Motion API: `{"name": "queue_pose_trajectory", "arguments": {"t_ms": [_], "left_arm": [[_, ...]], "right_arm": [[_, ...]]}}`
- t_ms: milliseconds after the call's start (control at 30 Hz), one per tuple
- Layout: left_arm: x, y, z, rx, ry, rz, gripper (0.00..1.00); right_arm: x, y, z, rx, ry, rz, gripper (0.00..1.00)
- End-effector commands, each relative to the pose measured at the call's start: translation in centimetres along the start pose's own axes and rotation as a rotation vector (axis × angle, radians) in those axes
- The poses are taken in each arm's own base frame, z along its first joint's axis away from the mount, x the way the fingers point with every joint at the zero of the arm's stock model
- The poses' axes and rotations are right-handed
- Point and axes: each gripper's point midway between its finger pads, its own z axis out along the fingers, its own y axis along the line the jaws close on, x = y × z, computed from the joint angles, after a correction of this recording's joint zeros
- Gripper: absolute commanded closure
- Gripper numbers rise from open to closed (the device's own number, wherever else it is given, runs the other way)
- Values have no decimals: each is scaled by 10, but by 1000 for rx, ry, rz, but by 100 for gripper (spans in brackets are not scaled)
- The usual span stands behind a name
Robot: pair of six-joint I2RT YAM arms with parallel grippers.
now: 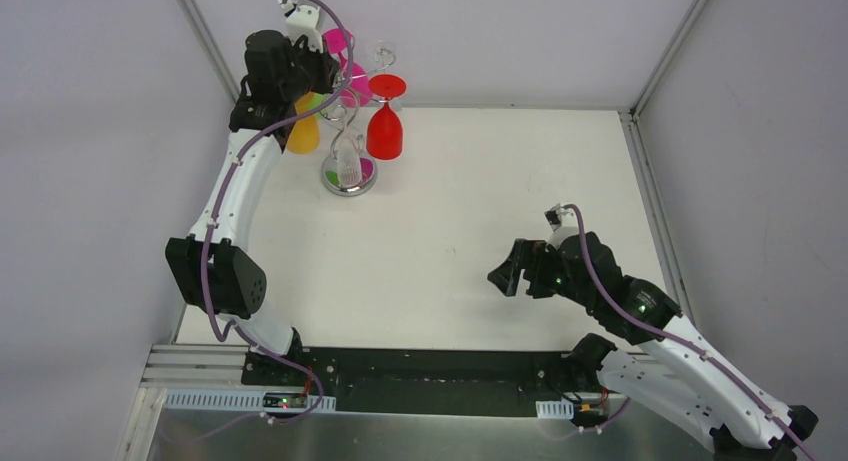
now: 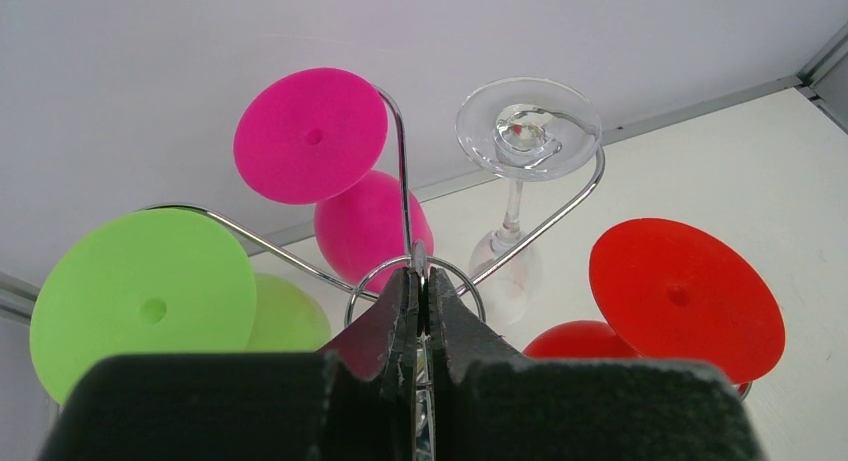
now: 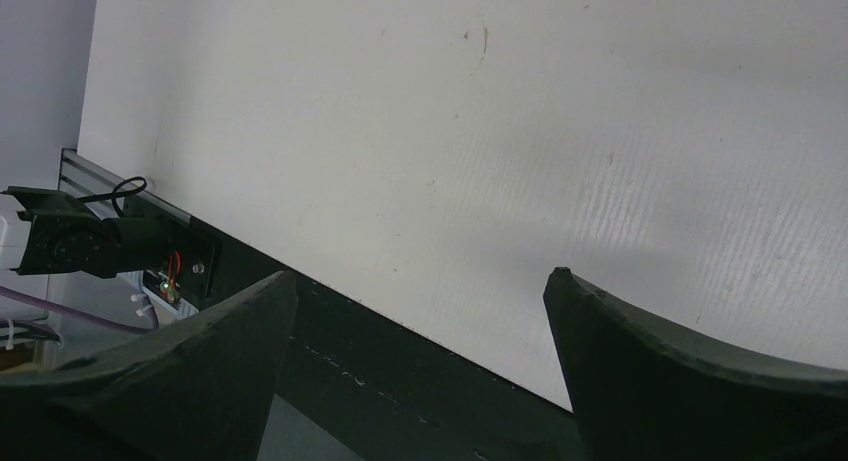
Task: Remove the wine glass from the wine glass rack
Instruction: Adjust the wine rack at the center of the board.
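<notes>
My left gripper is clamped shut, seemingly on the top wire of the wine glass rack. I'd brace it firmly while my right gripper (wide open, empty) approaches.

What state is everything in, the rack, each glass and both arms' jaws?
wine glass rack, upright, holding several glasses.
pink glass, hanging bowl down.
green glass, hanging bowl down.
yellow glass, hanging bowl down.
red glass, hanging bowl down.
clear glass, hanging bowl down.
left gripper, jaws shut on the rack's top.
right gripper, jaws open, empty.

Wine glasses hang on the rack, far-left on the table.
</notes>
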Motion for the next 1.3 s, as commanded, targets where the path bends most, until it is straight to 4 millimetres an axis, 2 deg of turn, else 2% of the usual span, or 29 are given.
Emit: {"name": "queue_pose_trajectory", "arguments": {"t_ms": [0,500,567,667,1067,1267], "left_arm": [[-72,-6,-22,-7,-228,64,100],[-62,3,-19,-10,-213,15,100],[-61,2,-19,-6,-213,15,90],[-59,2,-19,-3,-209,14,84],[-49,8,-16,-17,-181,7,83],[-46,20,-21,-32,-155,-46,75]], "right_arm": [[0,4,2,-14,4,13,1],[3,3,4,-15,9,20,1],[3,3,4,-16,10,19,1],[4,3,4,-16,10,20,1],[5,2,4,-15,13,25,1],[7,1,5,-11,19,23,1]]}}
